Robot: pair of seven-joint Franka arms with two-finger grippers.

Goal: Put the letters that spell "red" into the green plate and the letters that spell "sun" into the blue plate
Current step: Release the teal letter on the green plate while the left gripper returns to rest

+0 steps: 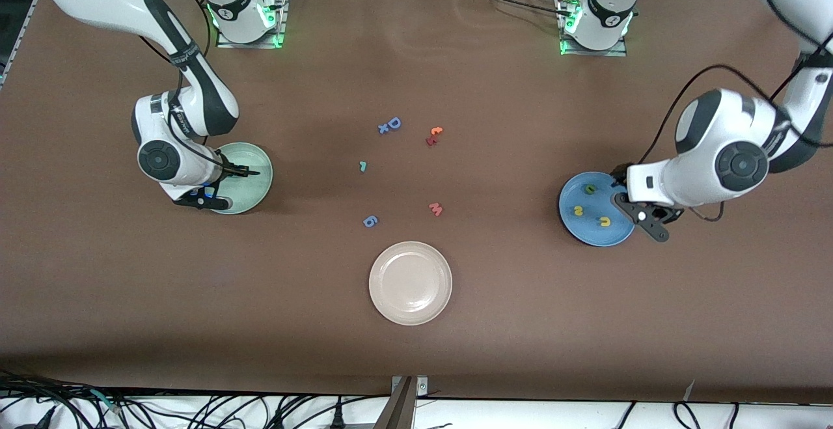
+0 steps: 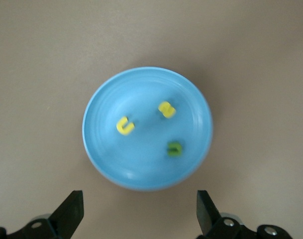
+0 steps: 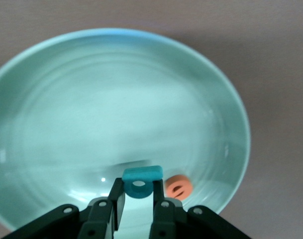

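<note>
The blue plate (image 1: 612, 237) (image 2: 141, 167) lies toward the left arm's end of the table. It holds a yellow "s" (image 2: 166, 109), a yellow arch letter (image 2: 125, 126) and a green arch letter (image 2: 174, 148). My left gripper (image 1: 641, 216) (image 2: 140, 214) hangs open and empty over the plate's rim. The green plate (image 1: 255, 175) (image 3: 116, 99) lies toward the right arm's end, with the orange "e" (image 3: 178, 187) in it. Over it my right gripper (image 1: 207, 196) (image 3: 138, 193) is shut on the teal "d" (image 3: 140, 180). The small teal "r" (image 1: 362, 166) lies on the table near the middle.
Mid-table lie a blue "D" with a small blue letter (image 1: 390, 125), a red-orange letter pair (image 1: 434, 135), a pink "w" (image 1: 435, 208) and a blue "g"-like letter (image 1: 369, 221). A cream-white plate (image 1: 410, 312) sits nearer the front camera.
</note>
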